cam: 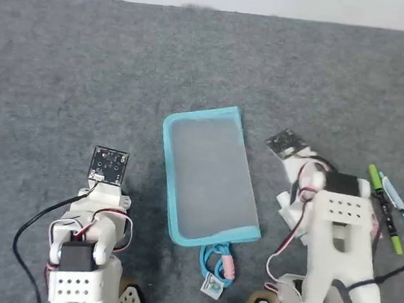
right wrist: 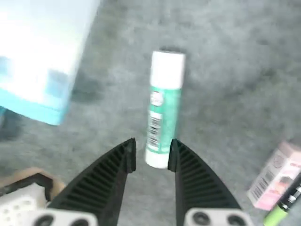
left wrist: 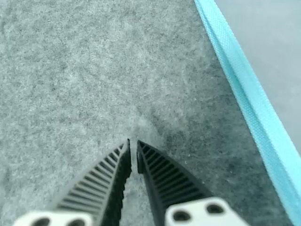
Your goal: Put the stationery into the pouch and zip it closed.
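step in hand: first pick, by the look of it. nothing seems to be inside the pouch (cam: 210, 174) so far.

right gripper (right wrist: 151, 143): over the grey felt (cam: 66, 74), jaws parted and held above the near end of the glue stick (right wrist: 164, 103). the stick runs straight out ahead of the tips. the tips are still above the tube and neither jaw touches it, so judged not clamped. the pouch lies past the stick, off to the gripper's inboard side, near it but apart. a pink eraser (right wrist: 277, 181) and a green pen (right wrist: 281, 213) lie just beside the gripper on its outboard side, with a blue pen (cam: 401, 206) alongside the green one.

left gripper (left wrist: 133, 141): jaws all but closed on nothing, tips over bare felt. the pouch's teal edge is off to its inboard side, apart from it.

zip pull (cam: 218, 264) and its strap hang off the pouch end nearest the arms. whether the zip is open cannot be told.

next move calls for lowering and closing squarely on the tube. the hold would be at its very end, so the stick may pivot or roll. then lift and carry to the pouch mouth, which likely needs the left gripper to hold it open.
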Controlling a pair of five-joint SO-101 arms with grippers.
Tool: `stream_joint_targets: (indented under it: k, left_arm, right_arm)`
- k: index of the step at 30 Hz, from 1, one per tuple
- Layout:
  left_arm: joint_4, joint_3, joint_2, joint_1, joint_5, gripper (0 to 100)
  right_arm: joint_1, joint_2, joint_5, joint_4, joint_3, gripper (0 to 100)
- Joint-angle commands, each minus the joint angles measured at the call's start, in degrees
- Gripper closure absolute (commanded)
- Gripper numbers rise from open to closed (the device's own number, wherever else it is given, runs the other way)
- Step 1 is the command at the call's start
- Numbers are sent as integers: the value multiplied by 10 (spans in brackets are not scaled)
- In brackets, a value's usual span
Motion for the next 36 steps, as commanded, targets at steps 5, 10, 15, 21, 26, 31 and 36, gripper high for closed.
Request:
stream_joint_targets:
  k: [5,10,15,21,26,31,36]
  left_arm:
    - [3,-3,3,-4,-7,981]
    - [3,-3,3,-4,-7,981]
    - [3,-3,3,-4,-7,981]
    - [3,-3,3,-4,-7,981]
    - [3,-3,3,-4,-7,981]
    - [3,-3,3,-4,-7,981]
    - [3,-3,3,-4,-7,981]
  right_arm:
    - [-13,63,-30,-81,2,879]
    - [-11,166,-30,-151,-1,880]
    - [4,235,-29,-212,-4,883]
    - [81,271,-29,-207,-76,982]
    - [167,297,-19,-206,-159,991]
    - [220,345,27,-206,-221,991]
    - [250,420,52,-206,-274,990]
